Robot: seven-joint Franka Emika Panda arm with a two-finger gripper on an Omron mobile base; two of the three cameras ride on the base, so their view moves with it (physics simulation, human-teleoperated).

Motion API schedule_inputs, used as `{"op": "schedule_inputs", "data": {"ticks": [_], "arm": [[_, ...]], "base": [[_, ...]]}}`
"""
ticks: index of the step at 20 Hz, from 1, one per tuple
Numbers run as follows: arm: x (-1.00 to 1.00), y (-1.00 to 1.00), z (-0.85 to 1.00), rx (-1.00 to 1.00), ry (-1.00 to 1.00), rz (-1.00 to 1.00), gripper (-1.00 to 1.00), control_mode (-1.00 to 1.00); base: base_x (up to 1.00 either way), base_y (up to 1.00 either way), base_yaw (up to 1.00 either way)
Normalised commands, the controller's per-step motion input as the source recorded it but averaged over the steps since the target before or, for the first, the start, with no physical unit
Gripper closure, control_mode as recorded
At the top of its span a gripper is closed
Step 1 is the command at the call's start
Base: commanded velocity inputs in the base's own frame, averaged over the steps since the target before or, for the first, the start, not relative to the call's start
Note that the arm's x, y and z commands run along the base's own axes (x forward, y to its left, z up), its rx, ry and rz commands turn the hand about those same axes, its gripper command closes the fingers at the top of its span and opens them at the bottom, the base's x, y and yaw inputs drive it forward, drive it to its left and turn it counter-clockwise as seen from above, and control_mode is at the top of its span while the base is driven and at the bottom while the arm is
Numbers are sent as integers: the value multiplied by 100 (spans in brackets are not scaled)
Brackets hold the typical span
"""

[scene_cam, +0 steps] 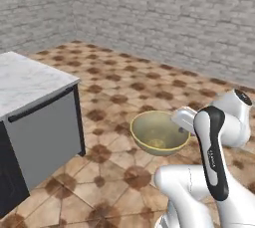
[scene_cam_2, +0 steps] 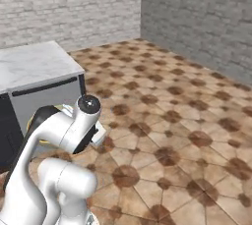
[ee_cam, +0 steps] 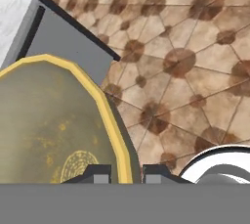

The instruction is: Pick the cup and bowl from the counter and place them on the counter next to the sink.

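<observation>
The tan-gold bowl (scene_cam: 157, 133) hangs in the air above the tiled floor, its paler inside facing up. My gripper (scene_cam: 182, 126) is shut on its right rim. In the hand view the bowl (ee_cam: 53, 130) takes up the left half, and my gripper (ee_cam: 127, 173) has one fingertip inside the yellow rim and one outside it. The white marble counter (scene_cam: 27, 77) stands to the left, over a grey cabinet front, and its corner (ee_cam: 12, 17) also lies beyond the bowl. The cup and the sink are out of view.
Brown tiled floor (scene_cam: 114, 87) stretches ahead to grey brick walls (scene_cam: 164, 18). The counter (scene_cam_2: 34, 64) ends at a corner with a dark handle bar (scene_cam: 42, 105) along the cabinet front. My own white arm (scene_cam_2: 59, 135) crosses the lower part of both base views.
</observation>
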Motion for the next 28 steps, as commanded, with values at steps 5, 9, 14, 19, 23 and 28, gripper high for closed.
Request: {"op": "schedule_inputs", "data": {"ticks": [5, 9, 14, 19, 23, 28], "arm": [[0, 0, 0, 0, 0, 0, 100, 100], [0, 0, 0, 0, 0, 0, 100, 100], [0, 0, 0, 0, 0, 0, 100, 100], [0, 0, 0, 0, 0, 0, 100, 100], [0, 0, 0, 0, 0, 0, 100, 100], [0, 0, 0, 0, 0, 0, 100, 100]], "base": [[-12, 12, 65], [3, 33, 23], [2, 89, 7], [4, 100, 6], [29, 100, 13], [35, 100, 20]]}}
